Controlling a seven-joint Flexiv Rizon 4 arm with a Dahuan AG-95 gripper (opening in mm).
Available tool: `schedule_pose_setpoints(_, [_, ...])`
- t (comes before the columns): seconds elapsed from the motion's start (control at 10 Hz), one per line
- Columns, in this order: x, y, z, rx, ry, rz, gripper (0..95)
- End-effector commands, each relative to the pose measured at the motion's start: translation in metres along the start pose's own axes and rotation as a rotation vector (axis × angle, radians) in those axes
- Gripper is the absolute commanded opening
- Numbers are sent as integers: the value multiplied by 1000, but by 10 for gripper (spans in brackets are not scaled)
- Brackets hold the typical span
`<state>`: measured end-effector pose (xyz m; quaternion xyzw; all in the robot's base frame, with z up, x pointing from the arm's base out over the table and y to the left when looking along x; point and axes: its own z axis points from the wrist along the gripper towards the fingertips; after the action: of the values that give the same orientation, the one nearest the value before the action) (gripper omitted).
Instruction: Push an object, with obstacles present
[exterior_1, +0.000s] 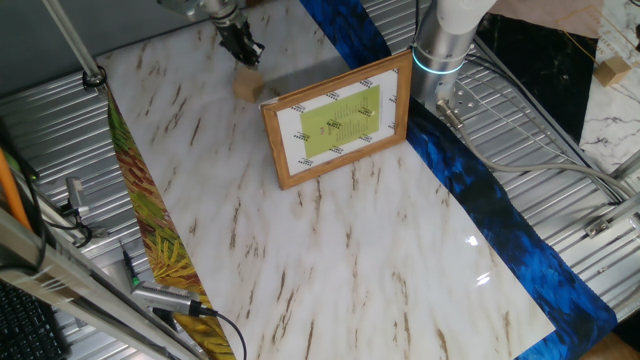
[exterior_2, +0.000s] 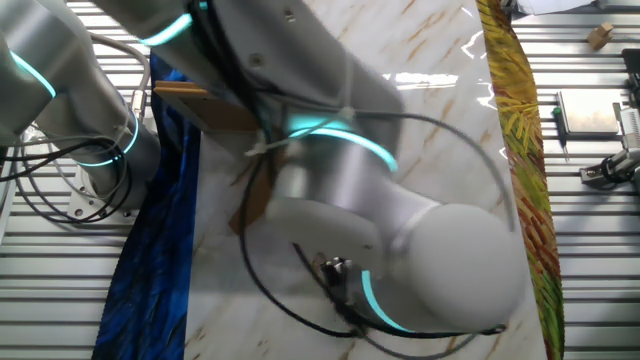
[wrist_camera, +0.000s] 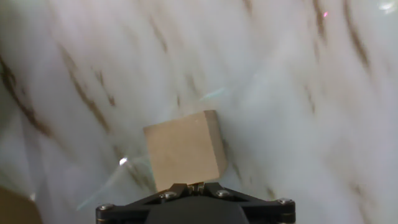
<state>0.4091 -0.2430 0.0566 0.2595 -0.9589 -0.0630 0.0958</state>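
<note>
The small pale tan wooden cube (exterior_1: 245, 86) sits on the marble table near its far edge, just left of the picture frame's top left corner. In the hand view the cube (wrist_camera: 185, 149) lies right in front of my fingertips. My gripper (exterior_1: 243, 48) is shut, its tips together and touching or almost touching the cube's near face (wrist_camera: 193, 186). The brown wooden picture frame (exterior_1: 340, 121) with white mat and yellow-green sheet lies to the right of the cube. In the other fixed view the arm hides the cube and most of the frame (exterior_2: 185, 98).
A blue cloth strip (exterior_1: 470, 190) runs along the table's right side past the arm base (exterior_1: 442, 50). A yellow-green patterned strip (exterior_1: 150, 220) borders the left side. Cables and tools lie on the metal surface at left (exterior_1: 160, 300).
</note>
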Motion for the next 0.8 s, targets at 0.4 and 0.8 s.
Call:
schedule_pose_setpoints(0.4, [-30, 13, -1, -19, -26, 3, 0])
schedule_pose_setpoints(0.8, [-57, 25, -8, -19, -30, 10, 0])
